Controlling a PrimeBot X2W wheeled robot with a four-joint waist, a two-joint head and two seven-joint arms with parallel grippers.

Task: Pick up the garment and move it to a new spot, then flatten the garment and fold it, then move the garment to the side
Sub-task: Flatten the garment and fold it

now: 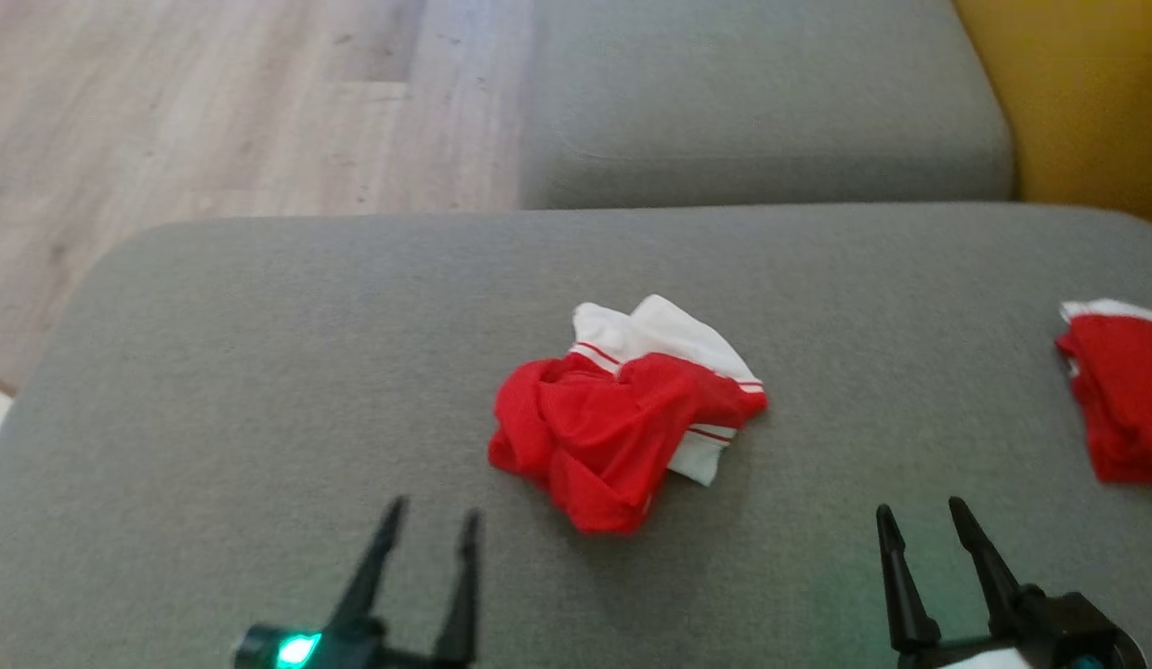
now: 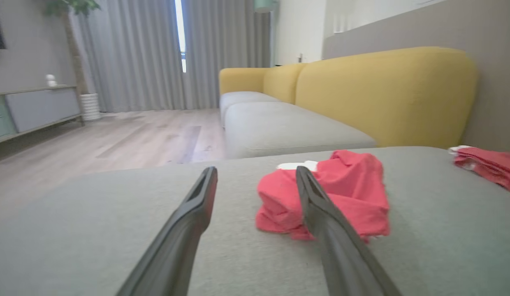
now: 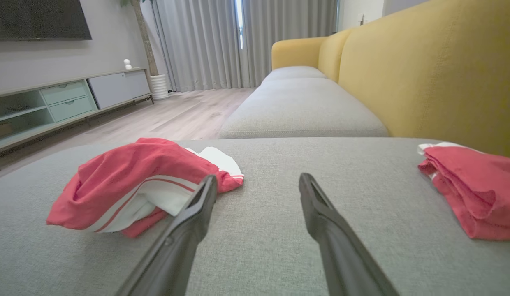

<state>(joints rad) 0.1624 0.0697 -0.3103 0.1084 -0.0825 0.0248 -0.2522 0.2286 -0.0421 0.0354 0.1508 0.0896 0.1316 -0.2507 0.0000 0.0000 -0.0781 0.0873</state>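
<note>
Garment (image 1: 622, 418) crumpled on cushion (image 1: 260, 372), just ahead, between both spread jaws, untouched.

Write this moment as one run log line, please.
stage: before pickup; left gripper: open, empty; right gripper: open, empty; crumpled garment: on grey cushion, untouched; second garment: far right

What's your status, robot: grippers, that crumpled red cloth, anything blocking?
Left gripper open, empty. Right gripper open, empty. Crumpled red-and-white garment on grey cushion, untouched, ahead between both. Second red garment at far right, not in the way.
</note>
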